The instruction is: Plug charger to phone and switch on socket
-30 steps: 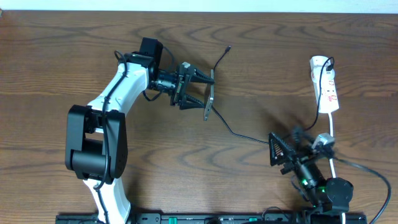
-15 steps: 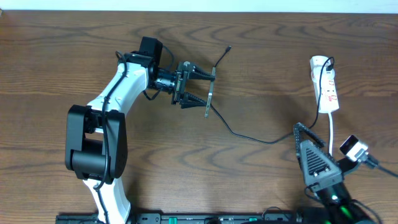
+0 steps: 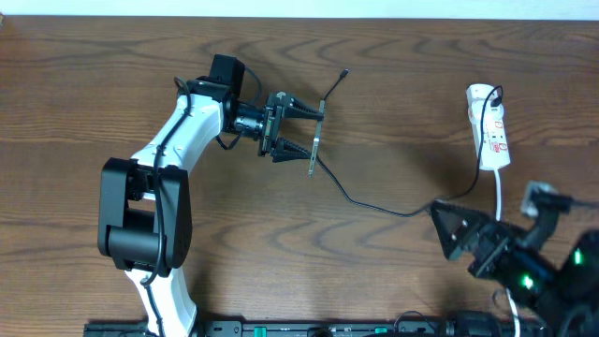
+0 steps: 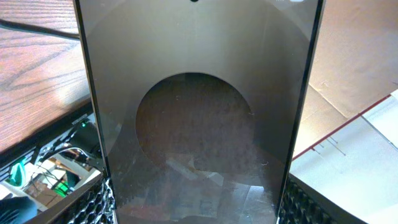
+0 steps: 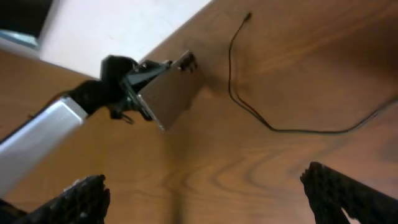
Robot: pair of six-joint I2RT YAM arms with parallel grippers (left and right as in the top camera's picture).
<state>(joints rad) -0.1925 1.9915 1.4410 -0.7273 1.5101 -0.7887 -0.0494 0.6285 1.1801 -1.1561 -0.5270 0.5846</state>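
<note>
Phone (image 3: 312, 166) upright, clamped in left end effector (image 3: 316, 133).

The overhead camera looks straight down on the table (image 3: 94, 75) from well above, with both arm bases along its lower edge. The left wrist camera sits very close to the phone (image 4: 199, 112), whose dark face fills the middle of the frame. A strip of table shows at upper left, and the pale surfaces at right are probably the room beyond. The right wrist camera looks slantwise across the table from the near right corner, with the pads (image 5: 84, 198) of the right gripper (image 5: 205, 183) at its lower corners. With the overhead view it shares the phone, the charger (image 5: 231, 74) and the left arm (image 5: 50, 124).
</note>
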